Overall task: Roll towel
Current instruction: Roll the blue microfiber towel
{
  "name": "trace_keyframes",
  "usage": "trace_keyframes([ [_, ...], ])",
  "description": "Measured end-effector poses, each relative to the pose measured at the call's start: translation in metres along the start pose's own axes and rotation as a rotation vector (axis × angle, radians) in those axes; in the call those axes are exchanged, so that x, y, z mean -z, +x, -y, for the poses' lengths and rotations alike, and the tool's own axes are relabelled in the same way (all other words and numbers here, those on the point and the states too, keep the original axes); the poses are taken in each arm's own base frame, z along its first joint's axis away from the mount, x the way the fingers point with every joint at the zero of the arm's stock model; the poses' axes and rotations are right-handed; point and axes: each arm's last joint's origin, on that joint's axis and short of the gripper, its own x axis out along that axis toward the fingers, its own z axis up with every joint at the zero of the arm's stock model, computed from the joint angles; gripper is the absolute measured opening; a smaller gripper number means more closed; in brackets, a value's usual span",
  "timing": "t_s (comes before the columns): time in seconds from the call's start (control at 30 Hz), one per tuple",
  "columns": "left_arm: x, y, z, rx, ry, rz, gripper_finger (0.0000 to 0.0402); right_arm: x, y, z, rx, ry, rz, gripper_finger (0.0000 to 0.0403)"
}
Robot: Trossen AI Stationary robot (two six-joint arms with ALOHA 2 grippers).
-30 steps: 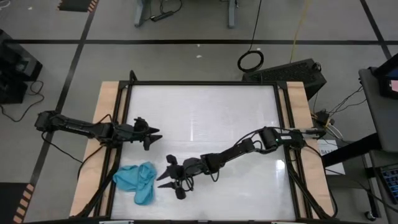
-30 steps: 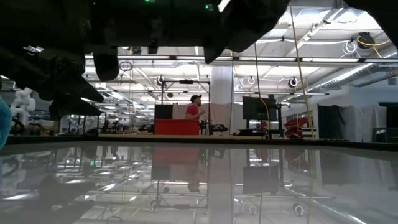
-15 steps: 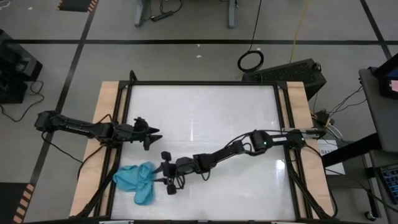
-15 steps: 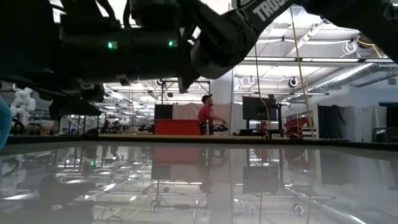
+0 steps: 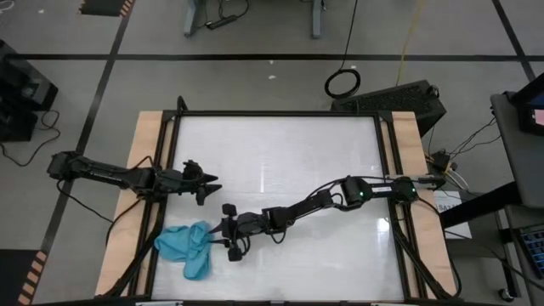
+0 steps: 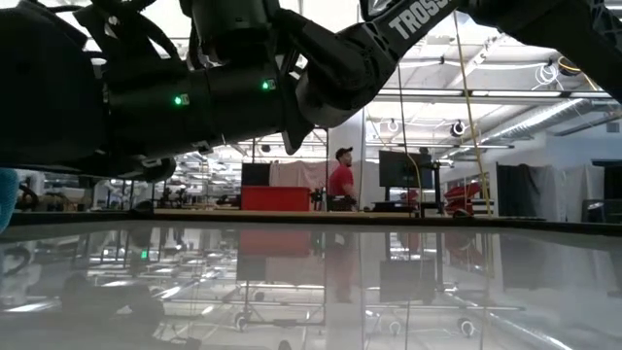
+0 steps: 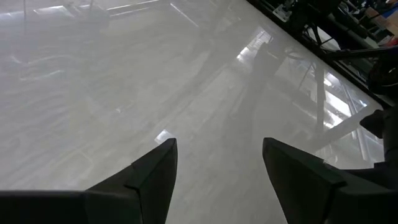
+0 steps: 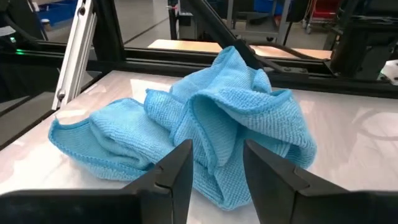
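Right gripper (image 5: 228, 231) at the crumpled towel (image 5: 185, 245), fingers parted, grasping nothing.
Towel heaped near the table's (image 5: 280, 144) 7 o'clock corner, folds hiding its edges. Right fingertips (image 8: 180, 163) sit just short of the cloth. Left gripper (image 5: 204, 184) waits at 9 o'clock, spread, unladen. Low view: towel cut off at frame edge.

Arms and picture edges are hiding much of the scene.

In the low view the right arm's dark body is filling the upper left, blocking the room behind it, and the towel (image 6: 6, 199) is showing only as a blue sliver cut by the left edge. In the right wrist view the right gripper (image 8: 214, 168) is covering the cloth's near edge, and the cloth's folds are burying its own underside. In the left wrist view the left gripper (image 7: 217, 165) is running off the bottom edge.
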Motion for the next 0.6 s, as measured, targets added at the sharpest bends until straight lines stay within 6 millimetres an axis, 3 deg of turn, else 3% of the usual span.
trace_keyframes([
  [0.6, -0.0001, 0.0, 0.0001, 0.0, 0.0, 0.001, 0.0242, -0.0033, 0.001, 0.0, -0.005, 0.037, 0.085, 0.0132],
])
